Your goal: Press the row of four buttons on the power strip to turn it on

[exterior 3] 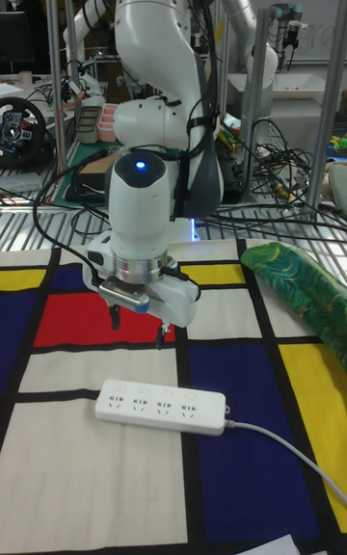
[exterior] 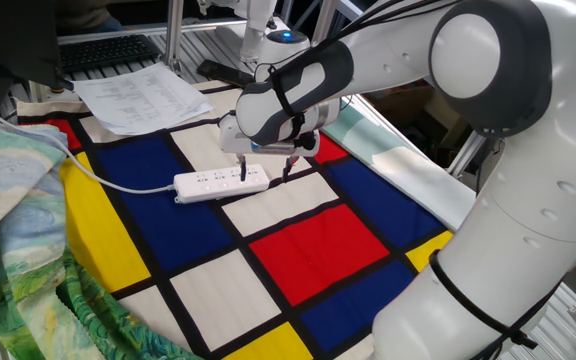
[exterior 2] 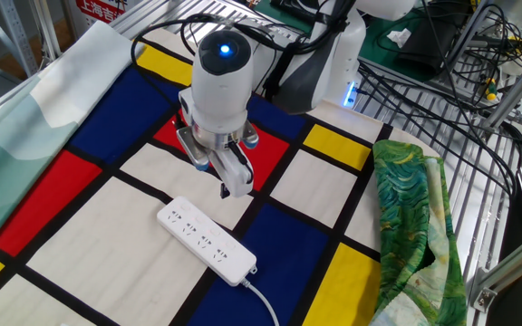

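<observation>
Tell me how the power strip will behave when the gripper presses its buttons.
The power strip lies flat on the cloth, so it is unlikely to tip. It looks light, so it may slide. Its cable looks slack, offering little restraint.
</observation>
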You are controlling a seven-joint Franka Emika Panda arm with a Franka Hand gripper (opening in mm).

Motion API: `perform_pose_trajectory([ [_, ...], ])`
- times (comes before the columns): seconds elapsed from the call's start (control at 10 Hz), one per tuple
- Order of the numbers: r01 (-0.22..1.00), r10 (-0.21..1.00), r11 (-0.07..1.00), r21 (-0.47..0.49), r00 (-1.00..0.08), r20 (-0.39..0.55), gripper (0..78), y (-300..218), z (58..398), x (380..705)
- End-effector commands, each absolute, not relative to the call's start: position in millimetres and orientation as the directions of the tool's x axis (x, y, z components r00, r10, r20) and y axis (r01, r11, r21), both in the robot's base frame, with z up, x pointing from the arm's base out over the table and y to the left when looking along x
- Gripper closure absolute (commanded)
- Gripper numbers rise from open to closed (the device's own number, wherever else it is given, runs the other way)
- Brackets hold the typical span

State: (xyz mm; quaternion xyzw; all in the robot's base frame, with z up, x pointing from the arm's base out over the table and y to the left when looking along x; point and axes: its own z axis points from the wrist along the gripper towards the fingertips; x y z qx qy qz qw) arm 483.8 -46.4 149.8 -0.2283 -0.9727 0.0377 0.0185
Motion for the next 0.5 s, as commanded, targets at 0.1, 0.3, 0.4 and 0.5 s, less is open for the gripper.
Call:
perform_pose_trajectory([
  [0.1, 0.452, 0.455, 0.888, -0.080, -0.890, 0.018, 0.2, -45.9, 150.0, 485.2],
  [0.3, 0.467, 0.469, 0.881, -0.074, -0.883, 0.020, 0.2, -45.7, 149.8, 485.3],
  [0.4, 0.482, 0.484, 0.873, -0.070, -0.875, 0.019, 0.2, -45.7, 149.8, 485.3],
  [0.5, 0.496, 0.498, 0.865, -0.073, -0.867, 0.013, 0.2, -45.7, 149.8, 485.3],
])
